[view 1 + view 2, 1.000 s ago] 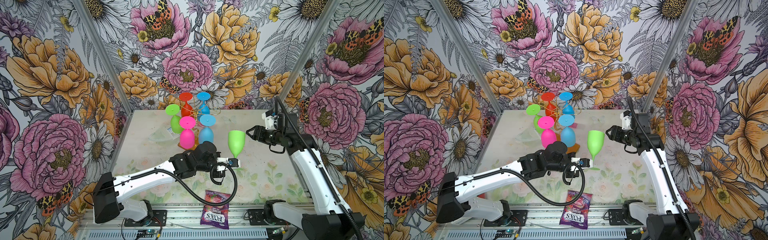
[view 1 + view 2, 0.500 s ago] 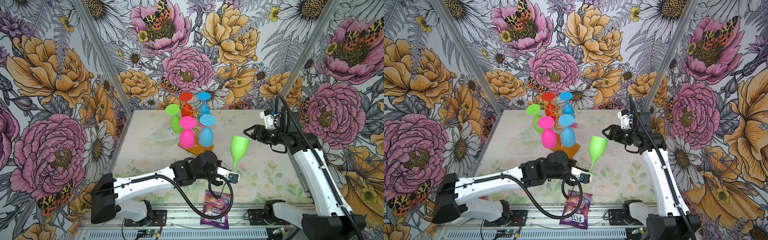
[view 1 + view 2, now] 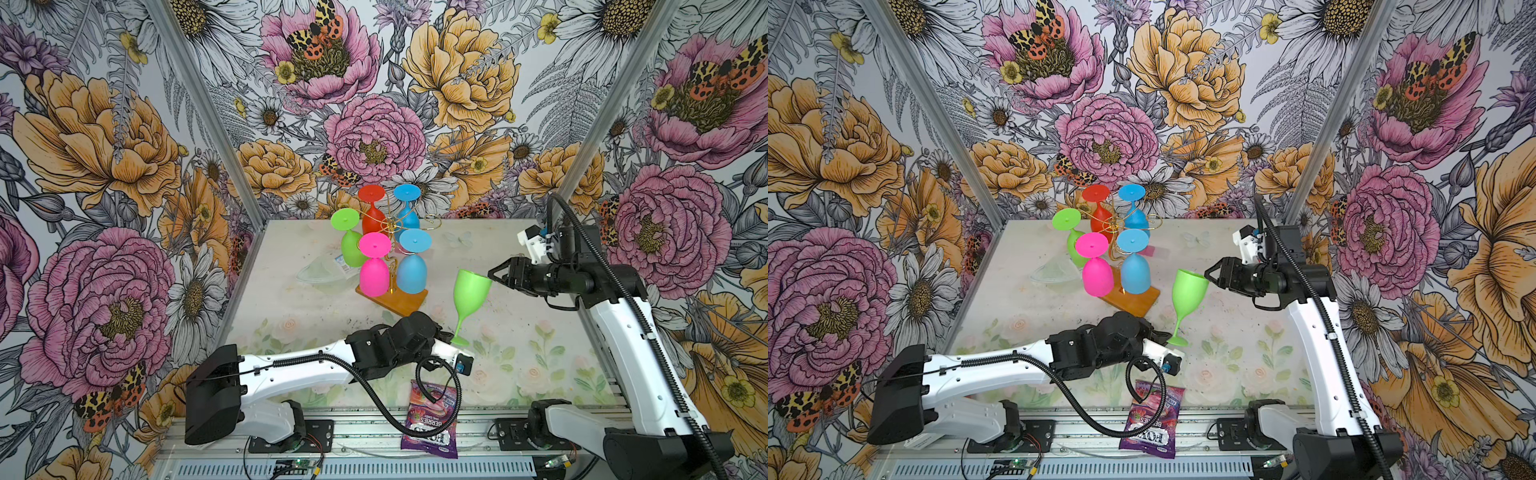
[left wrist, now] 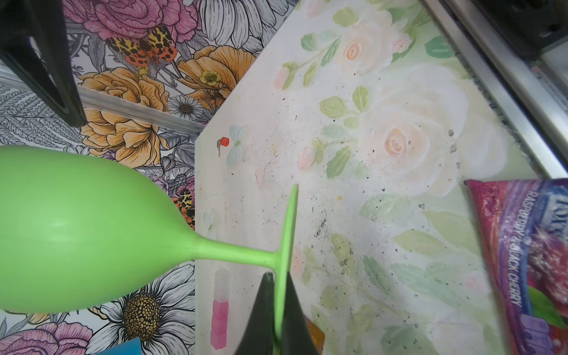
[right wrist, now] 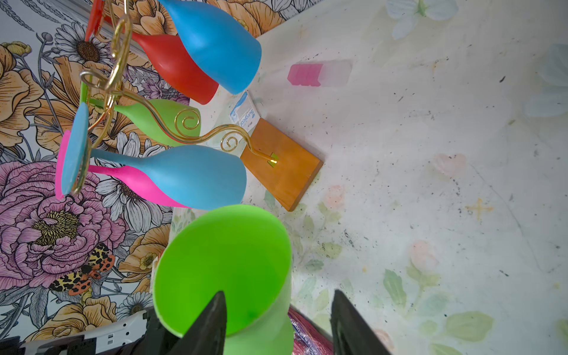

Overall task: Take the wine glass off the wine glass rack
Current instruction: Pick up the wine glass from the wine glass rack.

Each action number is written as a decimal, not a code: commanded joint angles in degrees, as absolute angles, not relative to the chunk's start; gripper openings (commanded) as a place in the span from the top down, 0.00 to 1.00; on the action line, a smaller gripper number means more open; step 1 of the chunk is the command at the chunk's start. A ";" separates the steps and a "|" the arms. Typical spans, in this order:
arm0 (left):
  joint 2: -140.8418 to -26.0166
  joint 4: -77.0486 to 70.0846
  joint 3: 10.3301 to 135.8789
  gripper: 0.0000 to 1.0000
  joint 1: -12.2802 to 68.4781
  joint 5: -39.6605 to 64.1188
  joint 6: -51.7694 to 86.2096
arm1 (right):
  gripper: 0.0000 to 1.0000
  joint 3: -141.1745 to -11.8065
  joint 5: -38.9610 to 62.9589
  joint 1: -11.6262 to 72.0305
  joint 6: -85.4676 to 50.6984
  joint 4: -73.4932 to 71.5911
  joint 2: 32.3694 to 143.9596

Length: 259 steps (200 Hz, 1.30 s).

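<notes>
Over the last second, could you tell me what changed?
The left jaws, still shut on its foot, drew the lime-green stemmed wine glass toward the front edge, tilting it. The right jaws stand open astride its rim. The gold wire rack and purple sweet bag stayed put.

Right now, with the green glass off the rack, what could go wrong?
The left end effector pinches only the foot's edge of the green glass, which leans: it could swing or slip. The right end effector stands open at its rim; a nudge might tip it toward the rack.

White arm links [image 3: 299, 368], black joint housings [image 3: 386, 345], ribbed black cables [image 3: 376, 397], black base blocks [image 3: 212, 399]
</notes>
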State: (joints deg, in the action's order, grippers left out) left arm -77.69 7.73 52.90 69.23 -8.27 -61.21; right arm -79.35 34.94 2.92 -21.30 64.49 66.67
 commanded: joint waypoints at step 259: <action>-82.49 -19.79 42.53 1.00 72.08 -26.78 -83.82 | 1.00 -78.81 37.73 5.74 -19.78 67.06 69.68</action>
State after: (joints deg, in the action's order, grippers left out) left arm -82.63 -15.73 42.59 71.77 -27.24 -85.52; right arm -78.91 35.09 5.28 -20.60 67.05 69.67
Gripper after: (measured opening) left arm 0.067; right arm 0.067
